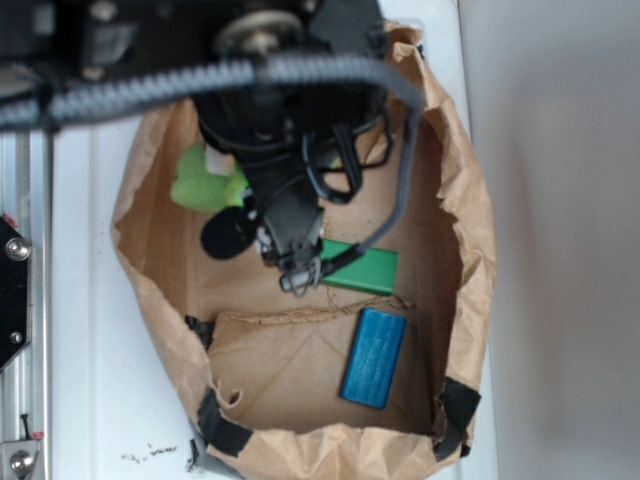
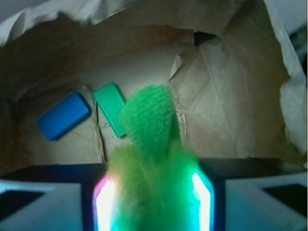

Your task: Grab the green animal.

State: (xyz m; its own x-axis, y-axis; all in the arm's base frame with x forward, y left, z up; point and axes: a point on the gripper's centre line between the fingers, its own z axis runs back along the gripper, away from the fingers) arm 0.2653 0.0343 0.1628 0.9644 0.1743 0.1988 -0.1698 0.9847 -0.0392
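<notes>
While the gripper (image 2: 153, 202) hangs inside the brown paper bag (image 1: 470, 250), its jaws are pinched on the green animal (image 2: 149, 159) — the wrist view shows the fuzzy yellow-green body wedged between the two lit pads, a knitted green part sticking out past them. From the exterior view, bright green fuzz shows beside the arm near the bag's upper left wall. On the bag floor lie a green block (image 2: 112, 107) and a blue block (image 2: 64, 116), just beside each other — both apart from the toy.
</notes>
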